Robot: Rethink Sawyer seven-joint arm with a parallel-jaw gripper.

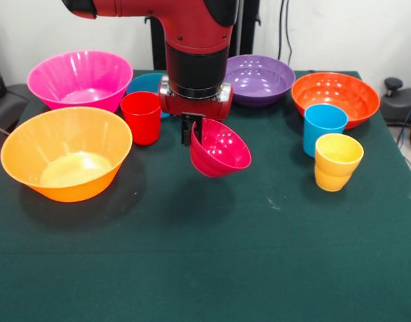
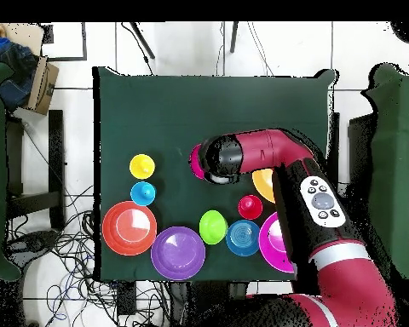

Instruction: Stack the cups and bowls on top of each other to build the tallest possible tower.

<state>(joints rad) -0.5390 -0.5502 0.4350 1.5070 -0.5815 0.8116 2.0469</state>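
My gripper (image 1: 194, 131) is shut on the rim of the small crimson-pink bowl (image 1: 222, 151) and holds it tilted above the table's middle; its edge shows beside the arm in the overhead view (image 2: 195, 160). The red cup (image 1: 141, 117) stands upright just left of the gripper. The sky-blue cup (image 1: 324, 127) and the yellow waisted cup (image 1: 337, 161) stand at the right. The large pink bowl (image 1: 80, 79) and the yellow-orange bowl (image 1: 66, 153) sit at the left. The purple bowl (image 1: 259, 79) and the orange bowl (image 1: 335, 97) sit at the back right.
A small blue bowl (image 1: 146, 84) sits behind the red cup. A small green bowl (image 2: 212, 226) shows only in the overhead view, between the purple bowl (image 2: 178, 252) and the blue bowl (image 2: 242, 238). The green cloth (image 1: 205, 268) covers the table.
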